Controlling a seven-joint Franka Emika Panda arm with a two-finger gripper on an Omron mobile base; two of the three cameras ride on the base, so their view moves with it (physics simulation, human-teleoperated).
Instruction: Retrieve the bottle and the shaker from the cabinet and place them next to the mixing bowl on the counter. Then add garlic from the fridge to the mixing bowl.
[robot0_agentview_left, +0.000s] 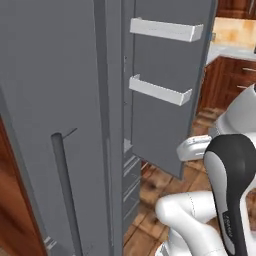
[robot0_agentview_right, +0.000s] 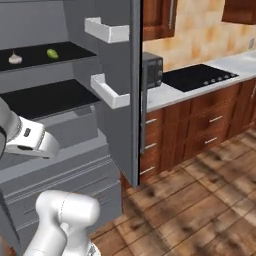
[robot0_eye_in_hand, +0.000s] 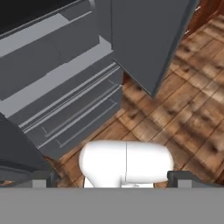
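Fridge (robot0_agentview_right: 60, 30): tall matte grey appliance, its right door (robot0_agentview_right: 122, 75) swung wide open. Two white door bins (robot0_agentview_right: 107, 30) sit on the inner face of that door, one above the other.

Right base view: two dark shelves inside the fridge. On the upper shelf (robot0_agentview_right: 70, 52), at far left, lies the pale garlic bulb (robot0_agentview_right: 15, 58); a small green fruit (robot0_agentview_right: 52, 53) lies to its right, apart from it. The lower shelf is bare and dark. Grey drawer fronts (robot0_agentview_right: 55, 180) sit beneath. To the right of the open door: a wall counter (robot0_agentview_right: 165, 95) on reddish-brown drawers, carrying a dark toaster-like box (robot0_agentview_right: 152, 70) and a black cooktop (robot0_agentview_right: 197, 77).

Left base view: the partly open left door with its vertical grey bar handle (robot0_agentview_left: 65, 190), and the open door's inner face seen from the other side; the shelves are hidden behind the door edge.

Hand view: looks down on the drawer fronts (robot0_eye_in_hand: 74, 118), the bottom corner of the open door and the wooden plank floor (robot0_eye_in_hand: 183, 109). The hand (robot0_eye_in_hand: 113, 178) has its fingertips (robot0_eye_in_hand: 37, 180) spread fully wide at the lower corners, holding nothing.
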